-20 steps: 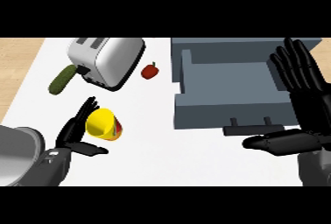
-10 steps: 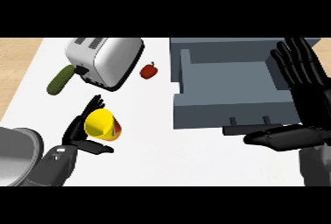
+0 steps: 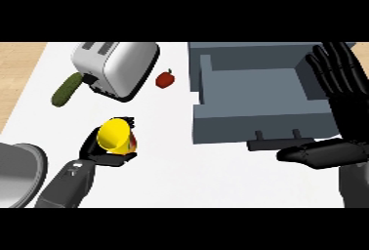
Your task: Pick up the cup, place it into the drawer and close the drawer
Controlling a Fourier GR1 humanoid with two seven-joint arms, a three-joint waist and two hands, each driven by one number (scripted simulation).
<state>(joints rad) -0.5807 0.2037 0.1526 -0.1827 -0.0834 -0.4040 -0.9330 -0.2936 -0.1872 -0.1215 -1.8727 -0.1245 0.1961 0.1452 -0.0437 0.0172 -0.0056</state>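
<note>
A yellow cup (image 3: 114, 134) with a red patch lies on the white counter at the lower left. My left hand (image 3: 101, 155) is curled round it, with the thumb under it and the fingers behind it. The grey drawer (image 3: 252, 114) stands pulled out at the upper right, its inside bare, and its handle (image 3: 277, 144) faces me. My right hand (image 3: 338, 93) is open, fingers straight up along the drawer's right side. Its thumb reaches left, just below the handle's right half.
A silver toaster (image 3: 119, 66) stands at the upper left. A green cucumber (image 3: 66, 90) lies to its left and a small red fruit (image 3: 166, 79) to its right. A grey pot's rim (image 3: 22, 168) shows at the lower left edge.
My left hand's fingers have closed in round the yellow cup. My right hand has barely shifted beside the drawer.
</note>
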